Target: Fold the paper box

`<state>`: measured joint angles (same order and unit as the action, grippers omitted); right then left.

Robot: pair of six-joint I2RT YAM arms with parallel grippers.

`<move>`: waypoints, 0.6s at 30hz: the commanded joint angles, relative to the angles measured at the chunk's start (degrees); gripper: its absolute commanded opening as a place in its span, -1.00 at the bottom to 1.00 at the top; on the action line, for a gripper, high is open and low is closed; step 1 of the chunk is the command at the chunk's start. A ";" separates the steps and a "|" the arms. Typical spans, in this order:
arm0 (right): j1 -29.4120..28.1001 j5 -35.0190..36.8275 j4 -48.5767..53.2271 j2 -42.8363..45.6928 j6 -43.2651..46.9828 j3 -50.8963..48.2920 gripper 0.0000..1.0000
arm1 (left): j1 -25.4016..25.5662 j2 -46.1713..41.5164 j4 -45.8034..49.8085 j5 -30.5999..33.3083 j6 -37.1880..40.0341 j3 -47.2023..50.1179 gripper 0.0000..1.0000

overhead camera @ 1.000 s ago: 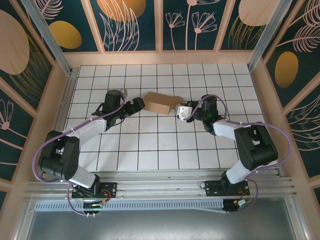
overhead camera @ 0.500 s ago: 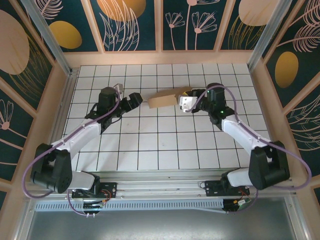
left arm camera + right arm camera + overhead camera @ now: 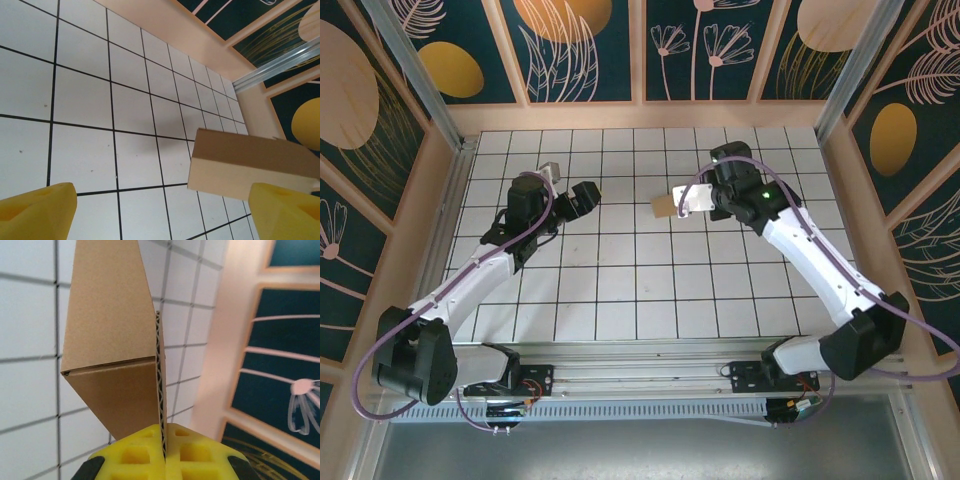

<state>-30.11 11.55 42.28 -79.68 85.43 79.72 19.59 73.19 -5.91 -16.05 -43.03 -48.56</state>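
Top view: box (image 3: pixel 662 207) just right of centre, upper half of frame, over table (image 3: pixel 620 290). At its right end, right gripper (image 3: pixel 680 204), clamped on it. Left of centre, level with box in frame, left gripper (image 3: pixel 588 194), well apart from it. Left wrist view: box (image 3: pixel 240 162) at lower right, partly behind right-hand fingertip (image 3: pixel 287 212); other fingertip in lower left corner; table behind all. Right wrist view: box (image 3: pixel 112 340) up the centre, lower edge pinched between fingers (image 3: pixel 132 455) at bottom edge.

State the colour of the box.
Plain brown, unmarked; the box shows best in the right wrist view.
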 commanded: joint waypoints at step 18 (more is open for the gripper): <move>-8.86 12.68 10.34 -18.86 -0.89 12.11 -0.86 | -0.14 -4.15 -1.74 -1.26 1.80 3.14 0.76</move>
<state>-38.96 25.80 56.36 -96.16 85.06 90.11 19.59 70.85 -7.31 -17.58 -42.85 -45.93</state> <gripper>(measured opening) 0.066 0.882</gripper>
